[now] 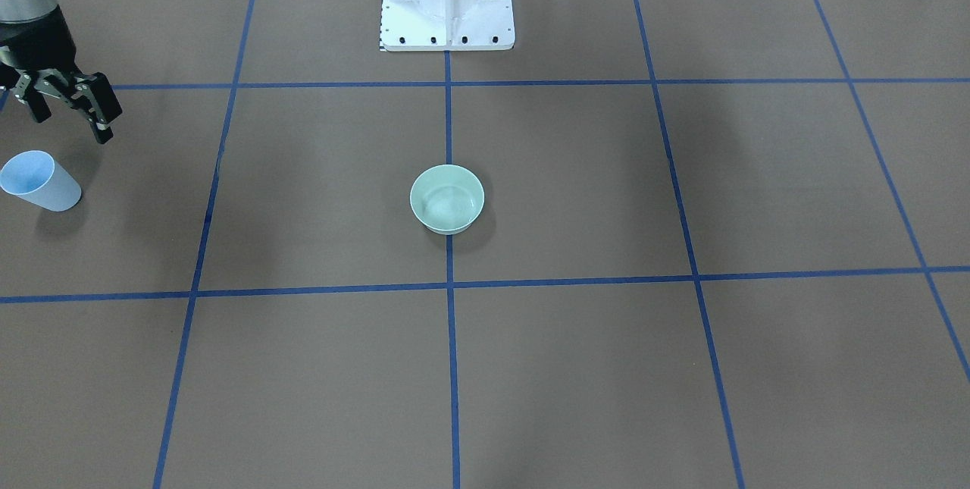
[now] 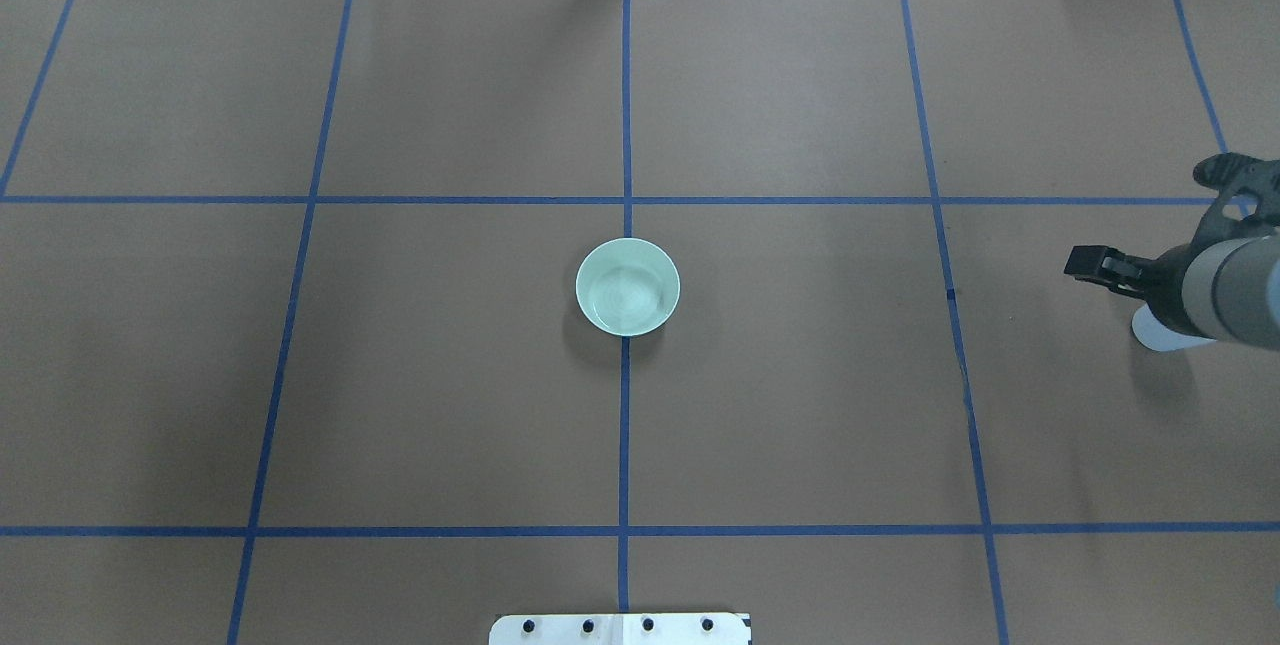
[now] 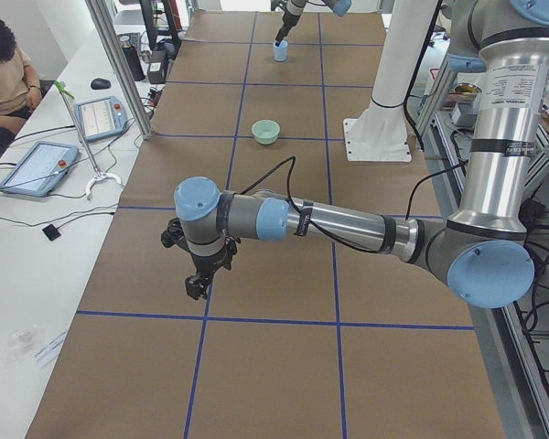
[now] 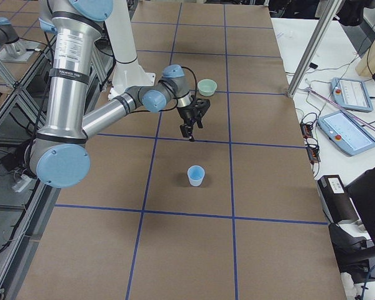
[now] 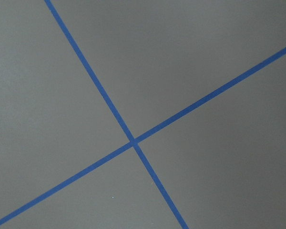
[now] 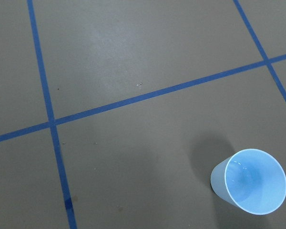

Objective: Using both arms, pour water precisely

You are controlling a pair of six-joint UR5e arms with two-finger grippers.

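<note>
Two-arm pouring station, cup standing free.
Right gripper (image 1: 68,121): claws spread, empty, raised near upright blue cup (image 1: 42,182) at table's right end. Left gripper (image 3: 197,288): high over bare table, claw state cannot be told. Water (image 1: 451,210): faint glints inside green bowl (image 1: 447,229), table centre.

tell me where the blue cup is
The light-blue cup stands upright at the front-facing view's far left edge, on the robot's right side, just below the open right hand without touching it, far from the green bowl.
</note>
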